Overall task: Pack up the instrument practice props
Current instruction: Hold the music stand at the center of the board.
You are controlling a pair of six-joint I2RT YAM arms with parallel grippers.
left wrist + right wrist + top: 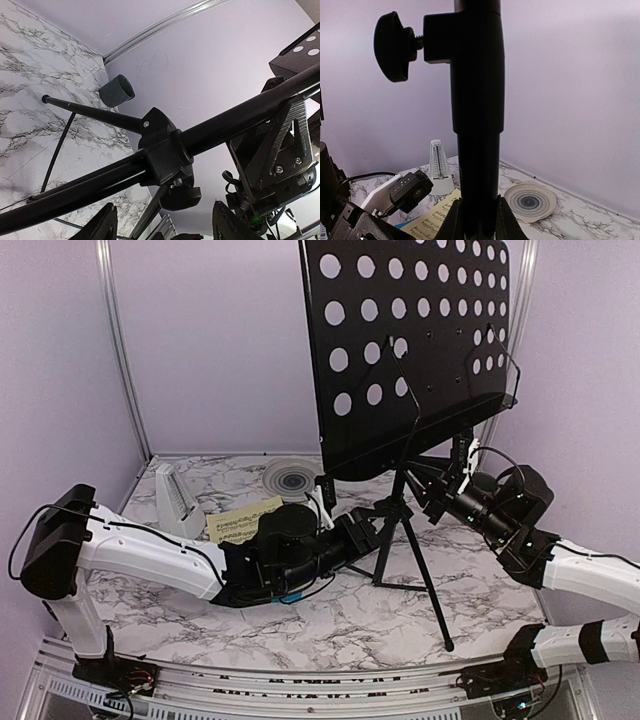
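- Right gripper jaws pinching the upright post of the music stand, just below its clamp knob.
- Left gripper jaws spread wide. We see the tripod hub just past the fingertips, in line with the gap and apart from both fingers.
- Stand upright, legs on the marble table, perforated desk high above both jaws.
- Beyond the right jaws, to the left in the wrist view: white metronome standing, yellow sheet-music page flat, nearer the jaws.
- Beyond the right jaws, other side of the post: swirl plate.
- Well beyond the left jaws, by the wall: dark mug.
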